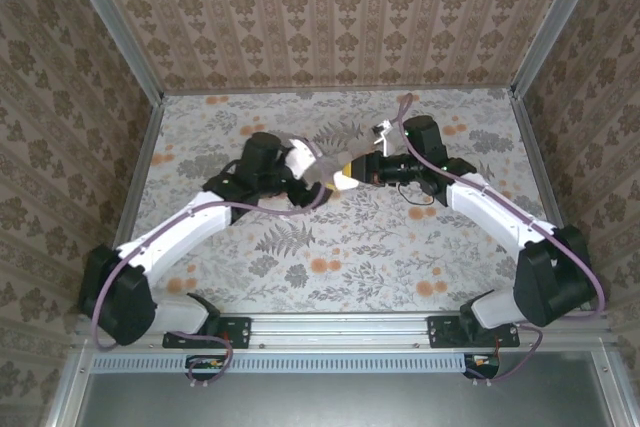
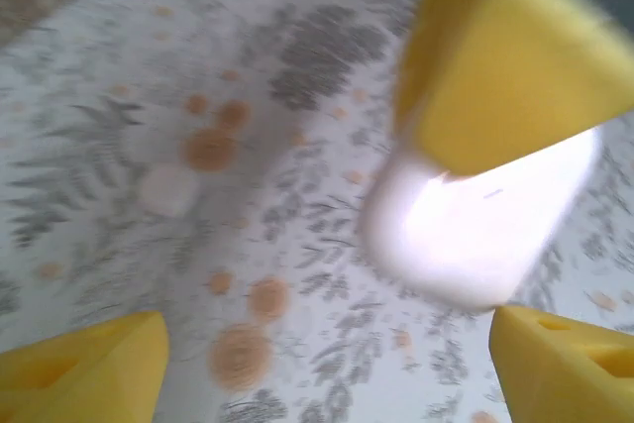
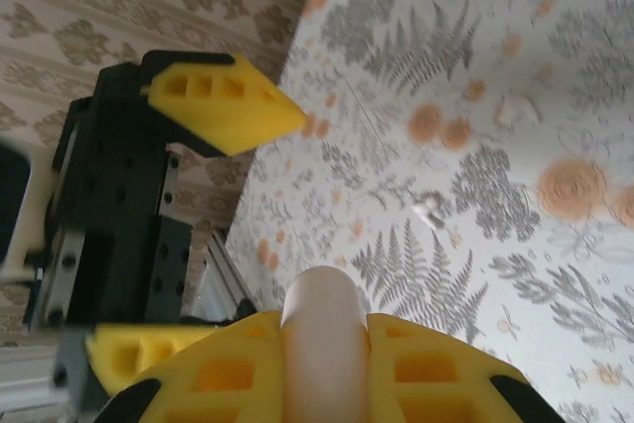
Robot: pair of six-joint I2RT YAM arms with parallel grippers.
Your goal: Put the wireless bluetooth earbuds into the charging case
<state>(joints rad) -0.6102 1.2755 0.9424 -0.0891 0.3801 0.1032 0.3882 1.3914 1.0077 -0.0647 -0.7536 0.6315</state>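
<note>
Charging case (image 3: pixel 319 324) sits clamped between right jaws.

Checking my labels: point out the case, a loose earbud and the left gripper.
case (image 3: pixel 322 329): right wrist view, on its rounded white edge.
earbud (image 3: pixel 520 108): right wrist view, middle of the pale curved bit.
left gripper (image 2: pixel 327 344): left wrist view, midway between its yellow fingertips.

Top camera looks down; wrist cameras hover near the table (image 1: pixel 330 257).
</note>
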